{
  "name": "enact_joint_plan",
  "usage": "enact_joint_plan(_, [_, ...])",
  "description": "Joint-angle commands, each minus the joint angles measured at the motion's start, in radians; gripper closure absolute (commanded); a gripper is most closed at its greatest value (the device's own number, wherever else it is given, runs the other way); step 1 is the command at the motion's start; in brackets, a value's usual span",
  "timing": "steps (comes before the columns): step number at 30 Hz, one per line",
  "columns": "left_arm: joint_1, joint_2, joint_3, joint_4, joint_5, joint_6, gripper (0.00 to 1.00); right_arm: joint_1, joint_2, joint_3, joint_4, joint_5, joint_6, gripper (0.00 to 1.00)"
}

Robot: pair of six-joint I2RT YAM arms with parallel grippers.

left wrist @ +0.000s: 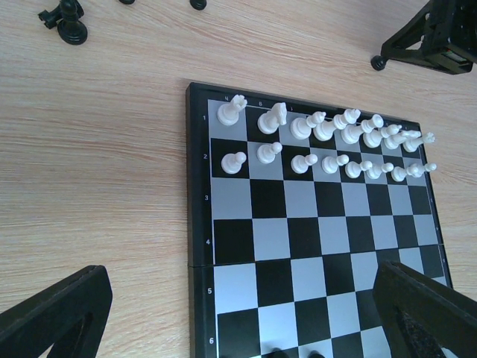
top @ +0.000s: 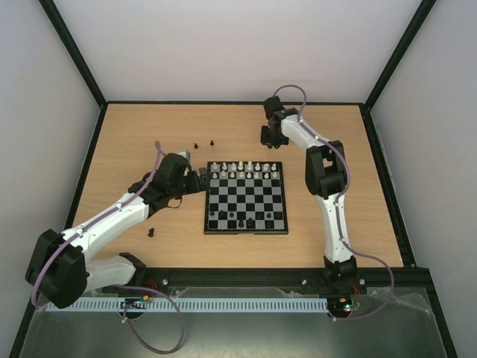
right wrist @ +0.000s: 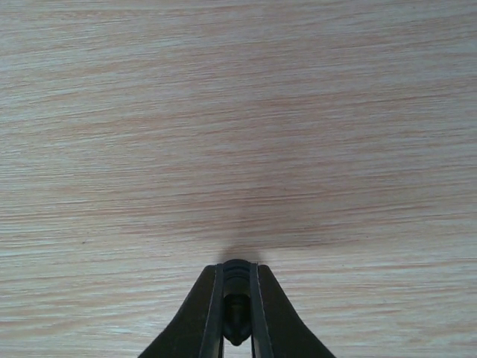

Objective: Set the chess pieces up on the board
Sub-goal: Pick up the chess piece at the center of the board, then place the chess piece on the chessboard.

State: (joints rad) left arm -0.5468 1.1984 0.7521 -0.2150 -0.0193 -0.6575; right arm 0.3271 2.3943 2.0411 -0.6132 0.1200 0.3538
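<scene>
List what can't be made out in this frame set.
Board, near rows: left wrist view, cut off by the bottom edge and the left fingers.
Black pieces on board: top view, too small to name types.
Dark piece in right gripper: right wrist view, mostly hidden between its fingers; type unclear.

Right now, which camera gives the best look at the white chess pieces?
The left wrist view: the white pieces fill two rows, close up. The top view shows them small, at the board's far edge. The right wrist view shows none, only wood and its claw.
</scene>
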Motion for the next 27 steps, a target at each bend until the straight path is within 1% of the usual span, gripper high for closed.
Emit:
enact_joint_plan(1, [0.001,-0.009,-0.002,0.007,-0.011,0.001,0.01,0.011,-0.065,-0.007,-0.06,0.041,-0.007,0.99])
enact_joint_plan(4, [0.001,-0.01,-0.001,0.003,-0.017,0.001,0.01,0.043,-0.178,-0.073,-0.058,0.088,-0.006,0.99])
enact_joint_plan(8, [0.004,-0.011,0.006,-0.002,-0.02,0.001,0.0,0.119,-0.391,-0.236,-0.054,0.135,0.0,0.99])
enact_joint_plan(11, [0.005,-0.016,0.008,-0.004,-0.027,0.0,0.0,0.183,-0.544,-0.376,-0.057,0.121,0.011,0.98])
enact_joint_plan(15, [0.012,-0.026,0.007,-0.007,-0.034,-0.001,0.0,0.278,-0.753,-0.602,-0.077,0.089,0.027,0.98])
enact_joint_plan(18, [0.018,-0.022,0.008,-0.003,-0.024,-0.001,0.01,0.357,-0.871,-0.735,-0.111,0.095,0.057,0.98])
enact_joint_plan(22, [0.021,-0.008,0.007,0.009,-0.022,0.0,0.01,0.462,-0.979,-0.869,-0.152,0.087,0.113,0.98])
enact_joint_plan(27, [0.024,0.01,0.007,0.021,-0.027,-0.002,0.0,0.587,-1.011,-0.982,-0.155,0.083,0.178,0.98])
